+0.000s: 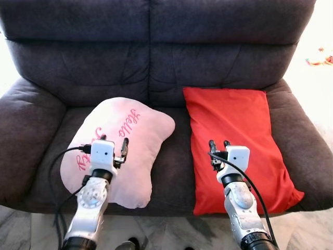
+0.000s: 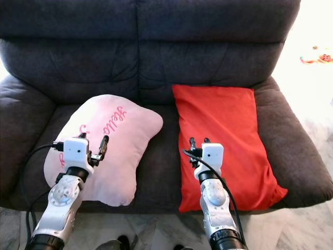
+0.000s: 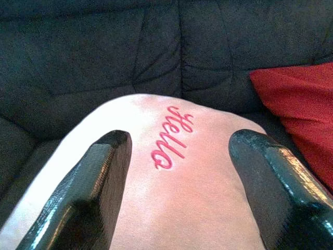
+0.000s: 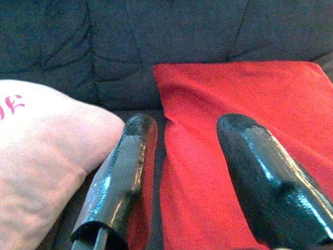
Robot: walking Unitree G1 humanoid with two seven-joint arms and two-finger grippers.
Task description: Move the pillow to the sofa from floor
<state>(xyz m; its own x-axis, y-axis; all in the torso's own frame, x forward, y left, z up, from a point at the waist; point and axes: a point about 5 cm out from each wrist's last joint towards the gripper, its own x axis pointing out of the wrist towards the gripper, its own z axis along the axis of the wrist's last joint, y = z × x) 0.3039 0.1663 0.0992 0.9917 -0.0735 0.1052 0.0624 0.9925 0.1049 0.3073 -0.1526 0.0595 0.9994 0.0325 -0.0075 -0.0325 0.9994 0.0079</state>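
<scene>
dark sofa (image 1: 156,67) holds pink pillow (image 1: 140,140), red pillow (image 1: 234,125); left tool (image 1: 114,143) wide, right tool (image 1: 219,145) narrow, both empty.

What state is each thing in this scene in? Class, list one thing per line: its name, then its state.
Pink fabric pillow with "Hello" lettering: lying flat on the left sofa seat, not held.
Red rectangular fabric pillow: lying flat on the right seat, front edge overhanging slightly.
Dark grey upholstered sofa: holding both pillows.
Left gripper: fingers open, above the pink pillow.
Right gripper: fingers open, over the red pillow's edge.
</scene>
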